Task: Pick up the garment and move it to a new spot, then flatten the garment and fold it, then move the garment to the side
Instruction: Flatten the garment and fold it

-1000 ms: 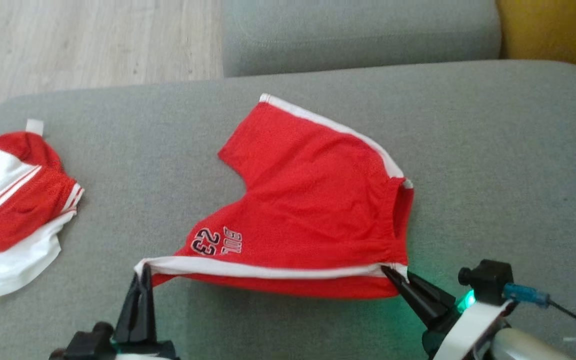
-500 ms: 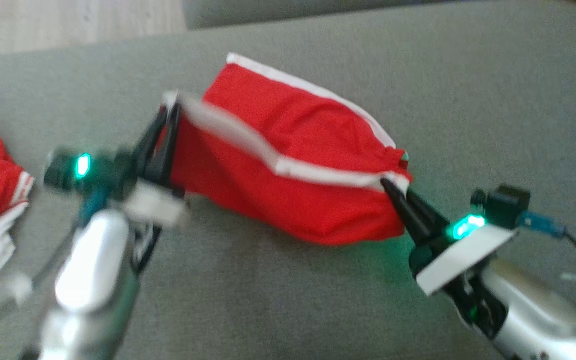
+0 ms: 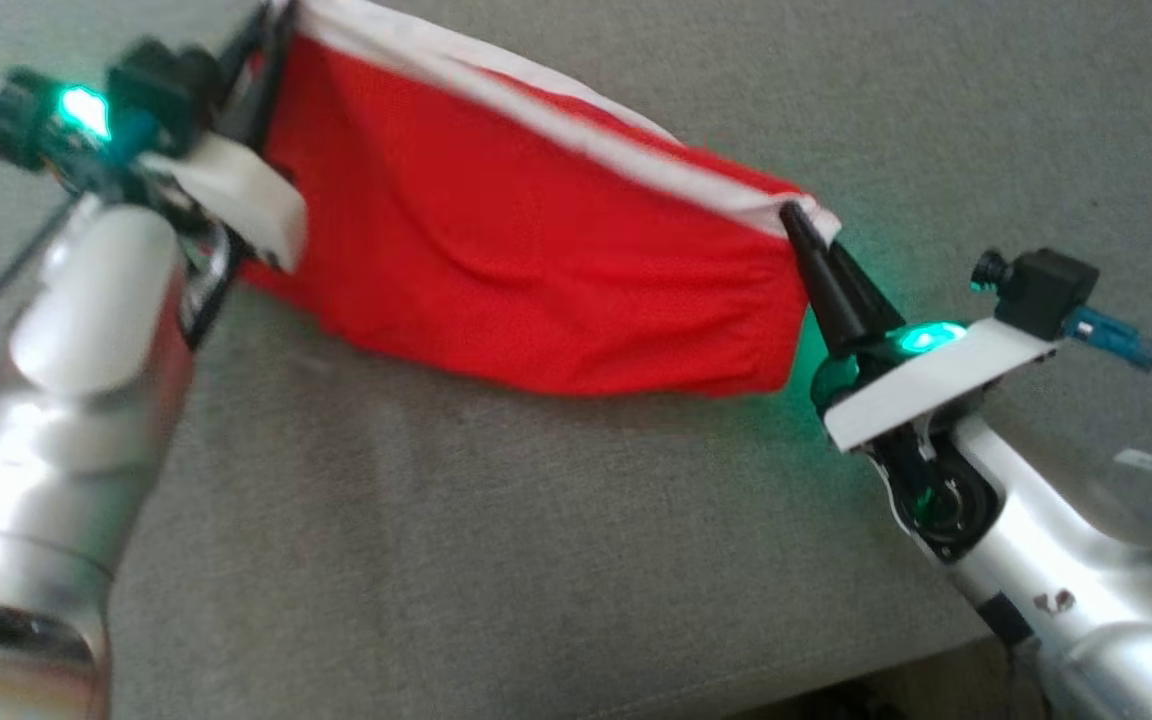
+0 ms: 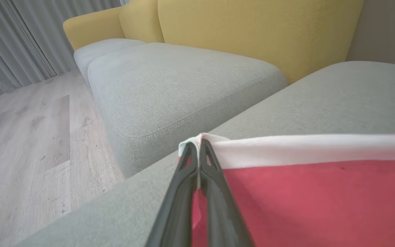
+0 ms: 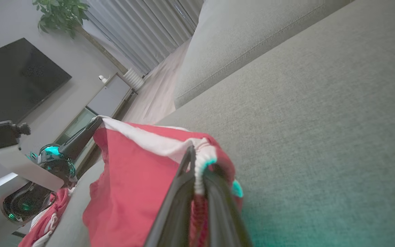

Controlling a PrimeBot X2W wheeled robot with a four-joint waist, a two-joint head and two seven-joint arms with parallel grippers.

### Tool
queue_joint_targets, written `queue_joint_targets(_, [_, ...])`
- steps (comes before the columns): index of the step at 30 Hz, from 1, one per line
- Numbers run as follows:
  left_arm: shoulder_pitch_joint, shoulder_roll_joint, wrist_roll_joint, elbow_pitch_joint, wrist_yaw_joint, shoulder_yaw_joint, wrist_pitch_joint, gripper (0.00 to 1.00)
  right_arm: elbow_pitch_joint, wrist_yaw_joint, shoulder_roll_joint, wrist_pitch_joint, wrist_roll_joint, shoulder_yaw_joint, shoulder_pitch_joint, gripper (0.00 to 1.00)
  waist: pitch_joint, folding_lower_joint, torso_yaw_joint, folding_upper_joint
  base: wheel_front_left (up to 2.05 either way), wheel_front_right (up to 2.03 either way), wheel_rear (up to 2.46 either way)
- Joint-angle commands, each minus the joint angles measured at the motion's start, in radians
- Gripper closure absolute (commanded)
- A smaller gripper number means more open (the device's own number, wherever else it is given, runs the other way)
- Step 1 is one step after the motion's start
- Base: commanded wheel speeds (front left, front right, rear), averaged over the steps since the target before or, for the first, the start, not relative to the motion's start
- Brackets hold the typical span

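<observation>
The garment (image 3: 536, 260) is red mesh with a white band along its top edge, and it hangs stretched between my two grippers above the grey sofa cushion (image 3: 536, 560). At the upper left, my left gripper (image 3: 271, 15) is shut on one white-banded corner, which the left wrist view shows pinched at the tips (image 4: 197, 145). My right gripper (image 3: 794, 215) is shut on the opposite corner by the gathered waistband (image 5: 192, 151). The lower part of the garment (image 4: 321, 199) sags down to the cushion.
A second grey cushion (image 4: 183, 85) and yellow backrests (image 4: 252, 27) lie beyond, with wooden floor (image 4: 29, 137) to the left. Another red and white cloth (image 5: 46, 223) lies past my left arm. The cushion's front edge (image 3: 736, 690) is close below.
My left gripper has carried its corner up and away, lifting the near edge over the rest of the garment; the printed number is now hidden. The right gripper kept its corner. The head camera has tilted.
</observation>
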Motion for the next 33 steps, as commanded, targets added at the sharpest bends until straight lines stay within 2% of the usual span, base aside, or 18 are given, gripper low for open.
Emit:
queue_joint_targets(1, [-0.065,0.045,0.006,-0.008,0.002,0.021,-0.005,1.0,-0.031,-0.001,0.011,-0.007,-0.002,-0.009,-0.015,1.0,0.031,-0.0002,-0.027,0.0,0.0,0.0,0.0])
queue_joint_targets(10, [-0.158,0.046,0.027,0.136,0.016,0.003,0.005,1.0,-0.027,-0.001,0.077,-0.007,-0.029,-0.005,-0.06,1.0,0.069,-0.0002,-0.053,0.0,0.0,0.0,0.0])
queue_joint_targets(11, [-0.16,0.043,0.027,0.148,0.017,0.0,0.0,0.83,-0.022,-0.001,0.08,-0.007,-0.029,0.001,-0.061,1.0,0.07,-0.0002,-0.053,0.0,0.0,0.0,0.0])
queue_joint_targets(12, [-0.16,0.043,0.027,0.148,0.017,0.0,0.0,0.83,-0.022,-0.001,0.08,-0.007,-0.029,0.001,-0.061,1.0,0.07,-0.0002,-0.053,0.0,0.0,0.0,0.0])
queue_joint_targets(13, [-0.16,0.039,0.026,0.161,0.021,-0.001,-0.006,0.11,-0.013,-0.001,0.081,-0.007,-0.029,0.006,-0.061,0.77,0.07,-0.0002,-0.052,0.0,0.0,0.0,0.0])
queue_joint_targets(14, [-0.159,0.034,0.026,0.173,0.024,-0.003,-0.011,0.0,-0.006,-0.001,0.083,-0.007,-0.03,0.007,-0.061,0.13,0.068,-0.0002,-0.051,0.0,0.0,0.0,0.0])
queue_joint_targets(15, [-0.157,0.03,0.026,0.184,0.026,-0.005,-0.019,0.0,0.0,-0.001,0.085,-0.007,-0.029,0.007,-0.059,0.0,0.065,-0.0002,-0.049,0.0,0.0,0.0,0.0])
queue_joint_targets(18, [-0.145,0.019,0.016,0.214,0.037,0.0,-0.05,0.0,0.019,-0.001,0.082,-0.007,-0.053,-0.002,-0.044,0.0,0.046,-0.0002,-0.041,0.0,0.0,0.0,0.0])
queue_joint_targets(27, [-0.041,-0.014,-0.036,0.243,0.057,0.031,-0.112,0.0,0.075,-0.001,0.081,-0.007,-0.176,-0.123,0.076,0.0,-0.04,-0.0002,-0.014,0.0,0.0,0.0,0.0])
queue_joint_targets(30, [0.008,-0.026,-0.066,0.224,0.077,0.064,-0.117,0.0,0.084,-0.001,0.088,-0.007,-0.264,-0.218,0.117,0.0,-0.061,-0.0002,-0.007,0.0,0.0,0.0,0.0])
queue_joint_targets(33, [0.063,-0.033,-0.081,0.174,0.093,0.093,-0.118,0.0,0.074,-0.001,0.112,-0.007,-0.412,-0.347,0.157,0.0,-0.075,-0.0002,-0.002,0.0,0.0,0.0,0.0])
